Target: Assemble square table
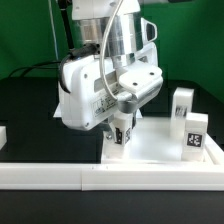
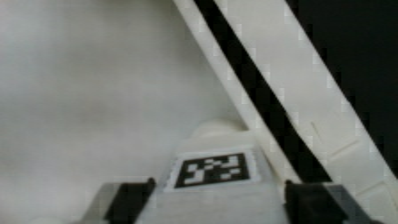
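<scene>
Up front in the exterior view, a long white border wall (image 1: 110,176) running across the black table (image 1: 30,110). Just behind it, flat on the table, the large white square slab (image 1: 165,150) of the square table, its near edge close along the wall. In the wrist view, the same slab (image 2: 89,90) filling most of the picture, with a dark strip between it and the wall (image 2: 329,100). Over the slab's near part, towards the exterior view's left, the gripper (image 1: 119,135) pointing down, with a short white tagged leg (image 1: 119,140) between its fingers. Seen from the wrist: gripper (image 2: 222,200) parted, fingers (image 2: 128,200) standing either side of the leg (image 2: 217,170) with a sliver of space on each flank, so straddling without pinching. Cannot tell whether the leg sits in a corner socket. Level with that leg, on the exterior view's right, a second leg (image 1: 196,130) upright on the slab, tag facing the camera, and a third leg (image 1: 182,103) behind it. Above, the bulky white arm (image 1: 100,85); farthest off, a green backdrop (image 1: 200,50).
</scene>
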### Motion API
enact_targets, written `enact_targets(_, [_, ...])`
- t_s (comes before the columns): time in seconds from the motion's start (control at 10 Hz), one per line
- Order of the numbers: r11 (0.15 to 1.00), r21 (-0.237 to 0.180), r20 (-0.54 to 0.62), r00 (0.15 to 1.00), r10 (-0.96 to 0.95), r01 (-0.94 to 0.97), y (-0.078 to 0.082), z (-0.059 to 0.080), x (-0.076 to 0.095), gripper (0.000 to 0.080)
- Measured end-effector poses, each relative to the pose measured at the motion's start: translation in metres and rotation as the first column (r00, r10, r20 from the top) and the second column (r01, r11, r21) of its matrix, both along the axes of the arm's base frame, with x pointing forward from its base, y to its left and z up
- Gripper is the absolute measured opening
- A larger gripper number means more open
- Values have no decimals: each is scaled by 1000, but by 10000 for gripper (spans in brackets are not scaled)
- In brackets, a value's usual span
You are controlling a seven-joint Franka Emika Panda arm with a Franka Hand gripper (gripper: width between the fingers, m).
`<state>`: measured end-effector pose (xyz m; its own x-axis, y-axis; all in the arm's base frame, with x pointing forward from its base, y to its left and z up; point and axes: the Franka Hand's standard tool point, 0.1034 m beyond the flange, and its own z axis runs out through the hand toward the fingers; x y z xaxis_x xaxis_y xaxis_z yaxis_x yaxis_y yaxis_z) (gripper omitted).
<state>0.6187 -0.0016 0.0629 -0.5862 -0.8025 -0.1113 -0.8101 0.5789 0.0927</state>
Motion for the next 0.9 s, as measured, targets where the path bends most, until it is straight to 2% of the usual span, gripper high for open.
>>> enact_targets(0.1, [1000, 0, 0, 1000, 0, 0, 0, 0, 0, 526])
enact_targets(0.2, [1000, 0, 0, 1000, 0, 0, 0, 0, 0, 526])
enact_targets(0.3, [1000, 0, 0, 1000, 4, -4, 1, 0, 0, 622])
enact_targets(0.5, [999, 7, 19, 999, 32, -32, 8, 11, 2, 644])
enact_targets(0.9, [999, 33, 84, 996, 34, -37, 19, 59, 11, 649])
